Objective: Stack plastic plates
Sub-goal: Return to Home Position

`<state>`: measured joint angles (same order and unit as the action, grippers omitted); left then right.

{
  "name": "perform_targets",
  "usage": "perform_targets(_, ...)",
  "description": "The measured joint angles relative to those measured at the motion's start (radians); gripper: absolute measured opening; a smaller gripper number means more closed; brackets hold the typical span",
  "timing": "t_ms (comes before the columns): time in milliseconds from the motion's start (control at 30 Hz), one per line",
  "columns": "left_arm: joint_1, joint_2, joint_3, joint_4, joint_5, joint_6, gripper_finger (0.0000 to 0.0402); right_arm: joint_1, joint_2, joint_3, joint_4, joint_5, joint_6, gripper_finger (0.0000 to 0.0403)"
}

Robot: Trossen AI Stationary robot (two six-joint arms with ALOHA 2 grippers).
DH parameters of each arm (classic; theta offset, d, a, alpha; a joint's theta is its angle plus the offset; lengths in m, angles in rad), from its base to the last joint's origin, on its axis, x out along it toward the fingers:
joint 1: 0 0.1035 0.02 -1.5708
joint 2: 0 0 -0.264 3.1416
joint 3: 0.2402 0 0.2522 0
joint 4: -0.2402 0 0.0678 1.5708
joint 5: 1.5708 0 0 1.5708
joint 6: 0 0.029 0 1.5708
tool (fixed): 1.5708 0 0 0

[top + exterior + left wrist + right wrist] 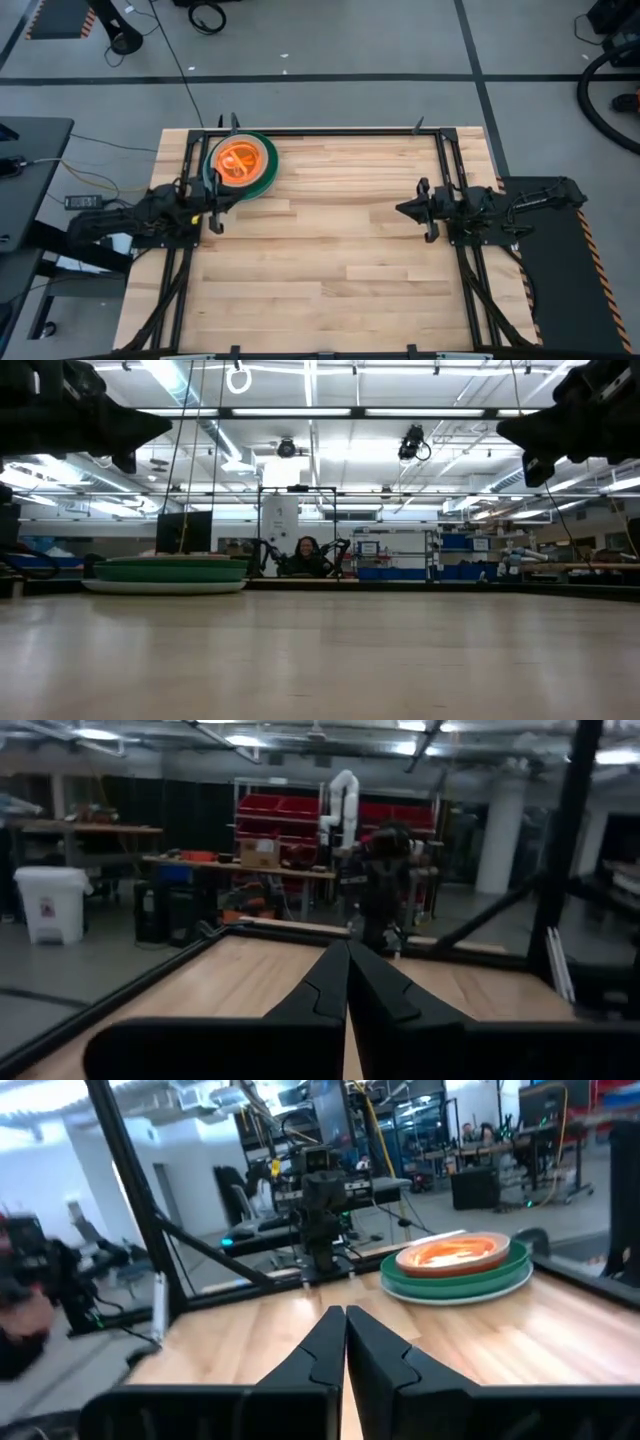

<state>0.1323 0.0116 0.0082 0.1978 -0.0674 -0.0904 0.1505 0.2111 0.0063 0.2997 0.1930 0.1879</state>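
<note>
Glossy plastic plates [241,163], smooth pale wooden table [330,260]

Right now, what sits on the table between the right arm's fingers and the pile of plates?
Nothing: the high view shows only bare wooden table between the right arm's fingers and the stack of plates; the right wrist view agrees.

plate stack [240,163] on table [340,260], far left corner, nr left gripper [213,210]

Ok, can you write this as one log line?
round orange plastic plates on green plastic plates | left claw shut | right claw shut
</note>
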Motion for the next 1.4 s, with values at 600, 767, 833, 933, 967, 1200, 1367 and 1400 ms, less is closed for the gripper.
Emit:
perform_targets(600,-0.018,0.001,0.0,-0.009,0.001,0.042,0.0015,0.0,0.0,0.0,0.005,-0.004,0.079,0.0024)
perform_targets(767,-0.018,0.001,0.0,-0.009,0.001,0.042,0.0016,0.0,0.0,0.0,0.005,-0.004,0.079,0.0024)
perform_targets(833,-0.018,0.001,0.0,-0.009,0.001,0.042,0.0016,0.0,0.0,0.0,0.005,-0.004,0.079,0.0025)
perform_targets(933,-0.018,0.001,0.0,-0.009,0.001,0.042,0.0016,0.0,0.0,0.0,0.005,-0.004,0.079,0.0025)
perform_targets(967,-0.018,0.001,0.0,-0.009,0.001,0.042,0.0016,0.0,0.0,0.0,0.005,-0.004,0.079,0.0025)
perform_targets(1200,-0.018,0.001,0.0,-0.008,0.001,0.042,0.0016,0.0,0.0,0.0,0.005,-0.004,0.079,0.0025)
perform_targets(1367,-0.018,0.001,0.0,-0.008,0.001,0.042,0.0016,0.0,0.0,0.0,0.005,-0.004,0.079,0.0025)
perform_targets(1400,-0.018,0.001,0.0,-0.009,0.001,0.042,0.0016,0.0,0.0,0.0,0.005,-0.004,0.079,0.0025)
